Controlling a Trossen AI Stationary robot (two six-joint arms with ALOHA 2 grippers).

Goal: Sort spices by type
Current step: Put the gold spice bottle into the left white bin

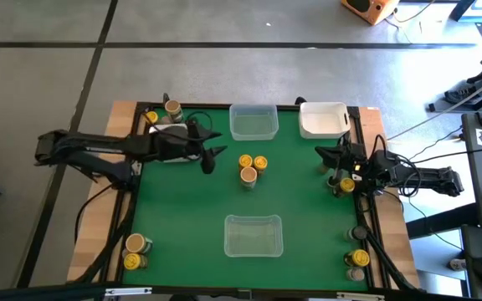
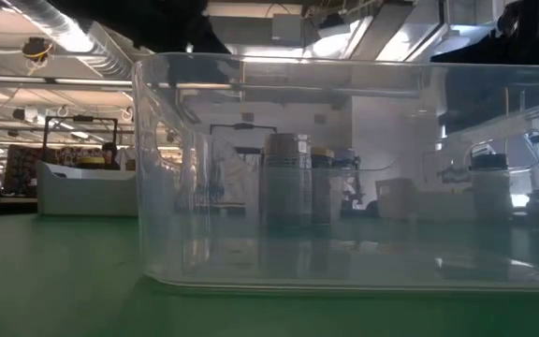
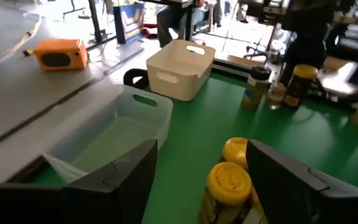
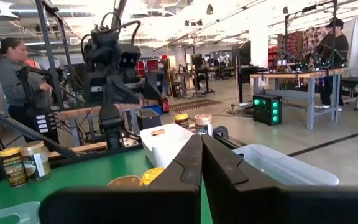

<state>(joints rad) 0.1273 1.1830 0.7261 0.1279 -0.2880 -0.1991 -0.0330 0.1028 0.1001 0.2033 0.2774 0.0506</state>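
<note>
Three spice jars stand close together in the middle of the green table: two with yellow lids [image 1: 253, 161] and one with a tan lid [image 1: 248, 175]. My left gripper [image 1: 216, 144] hovers open just left of them. In its wrist view the yellow-lidded jars [image 3: 230, 182] show ahead between its fingers [image 3: 201, 149], untouched. My right gripper [image 1: 323, 153] waits shut [image 4: 201, 140] at the table's right side, holding nothing. More jars stand at the table's corners: far left [image 1: 172, 107], near left [image 1: 135, 244], right [image 1: 346, 185] and near right [image 1: 360, 257].
A clear tub [image 1: 253, 122] and a white tub [image 1: 323, 119] stand at the far edge. A second clear tub [image 1: 253, 235] sits near the front and fills the low view [image 2: 344, 168]. A person [image 4: 17, 81] stands beyond the table.
</note>
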